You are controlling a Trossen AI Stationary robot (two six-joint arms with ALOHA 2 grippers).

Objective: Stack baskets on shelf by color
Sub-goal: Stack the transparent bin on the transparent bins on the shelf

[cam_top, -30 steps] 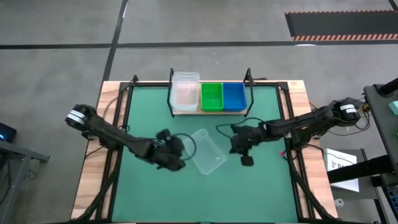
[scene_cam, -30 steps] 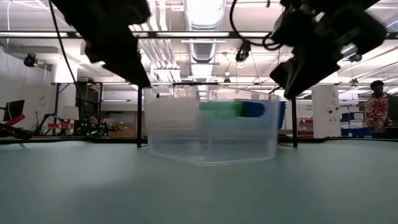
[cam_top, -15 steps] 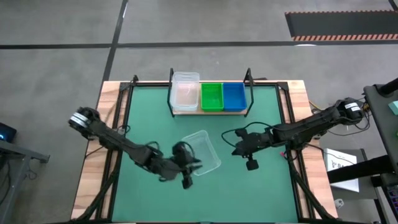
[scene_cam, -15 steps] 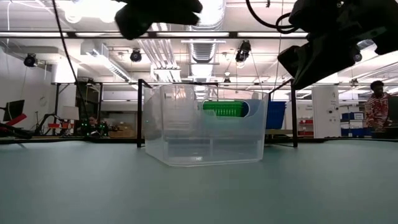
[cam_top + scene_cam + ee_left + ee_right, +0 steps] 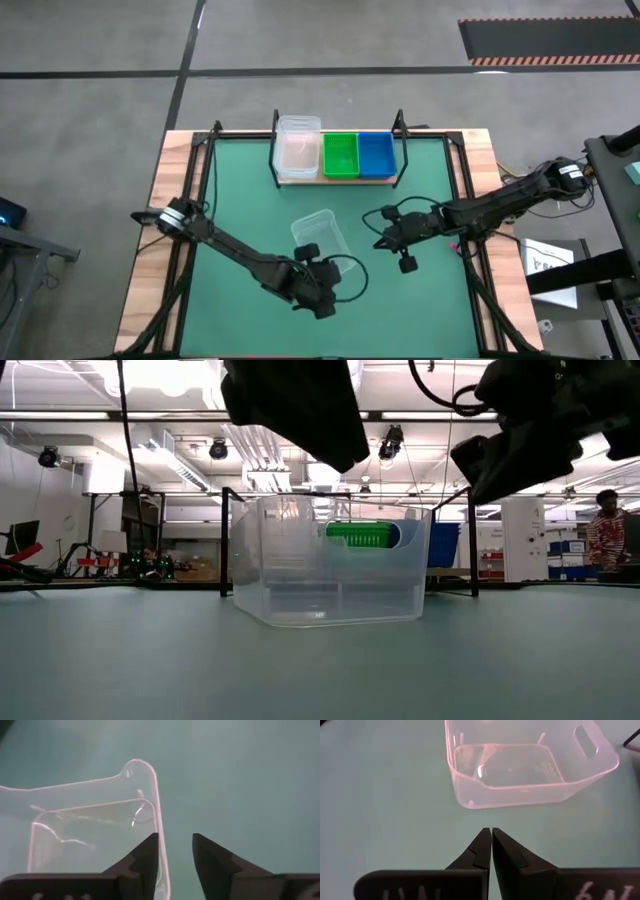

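Note:
A clear basket (image 5: 322, 238) (image 5: 330, 565) stands upright on its base on the green mat. My left gripper (image 5: 308, 250) (image 5: 175, 840) is open at the basket's near left corner, and the rim (image 5: 156, 815) runs up along the inner edge of one finger. My right gripper (image 5: 405, 262) (image 5: 491, 832) is shut and holds nothing, above the mat to the right of the basket. At the far edge the shelf (image 5: 336, 179) carries clear baskets (image 5: 297, 148), a green basket (image 5: 340, 155) and a blue basket (image 5: 376, 154) side by side. My left gripper comes at the basket's near rim (image 5: 159, 851) slanting down from the near side. One finger (image 5: 142, 857) stands right against the wall. Whether it touches the wall, I cannot tell. The basket rests flat on the mat.
Black uprights (image 5: 275, 120) (image 5: 400, 120) frame the shelf. The green mat (image 5: 240, 190) has bare room left and right of the clear basket. In the low view a person (image 5: 603, 525) stands in the room far behind the table.
The clear basket has turned about and slid a little toward the table's left, and has stood still on the mat for the last half second. My left arm has swung toward the near edge and to the right, around to the basket's near corner.

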